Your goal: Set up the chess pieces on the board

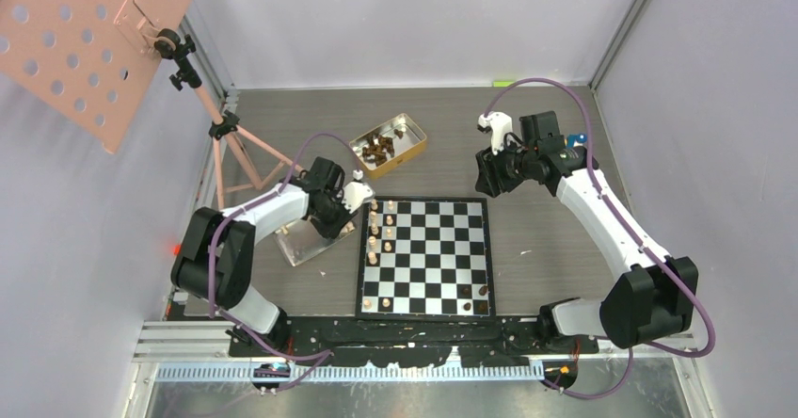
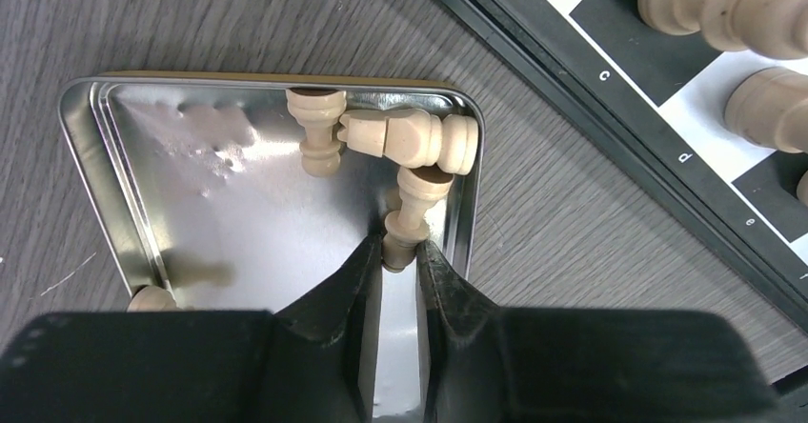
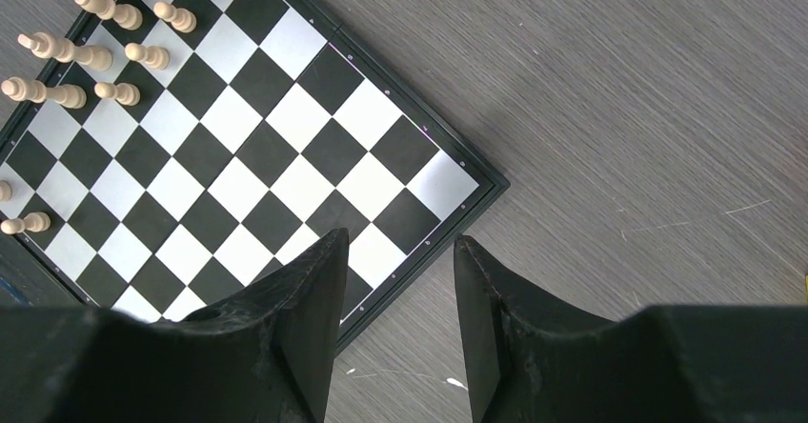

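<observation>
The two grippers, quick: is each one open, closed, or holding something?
Left gripper: closed on a pale chess piece lying in the metal tray.
Right gripper: open, holding nothing, over the board corner.

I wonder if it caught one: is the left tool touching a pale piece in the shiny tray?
Touching. The left wrist view shows the left tool pinching the pale piece on both sides.

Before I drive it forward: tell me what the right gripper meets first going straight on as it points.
Likely the black-and-silver checked chessboard, on bare squares near its corner: the open right gripper aims there, and nothing stands in between. Depth is hard to judge.
</observation>
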Robot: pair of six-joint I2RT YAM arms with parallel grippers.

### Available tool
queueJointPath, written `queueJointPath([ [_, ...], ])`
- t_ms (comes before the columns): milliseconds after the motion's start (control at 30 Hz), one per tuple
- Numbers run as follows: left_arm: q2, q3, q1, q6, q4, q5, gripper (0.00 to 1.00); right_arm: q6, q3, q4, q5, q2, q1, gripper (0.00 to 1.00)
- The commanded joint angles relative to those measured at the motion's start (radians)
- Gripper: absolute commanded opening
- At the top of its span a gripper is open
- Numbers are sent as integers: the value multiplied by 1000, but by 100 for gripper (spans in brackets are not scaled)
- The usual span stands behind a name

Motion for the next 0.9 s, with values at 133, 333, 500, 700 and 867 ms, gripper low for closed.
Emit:
queueJointPath([
  [133,-90,-37,-4,7,8,-14,10,-1,4,12,-25,0,-6,51],
  [333,-170,-26,-4,37,-62,-56,4,-3,4,9,-34,-3,-7,51],
  [500,-232,-3,-5,47,-126,-56,2,-1,6,6,-91,-2,-6,51],
  [700,-284,107,-9,25,-206,76,2,108,-14,88,-333,-11,-5,53],
  [867,-287,239,-64,-11,-246,183,2,273,-33,250,-529,30,-3,58],
])
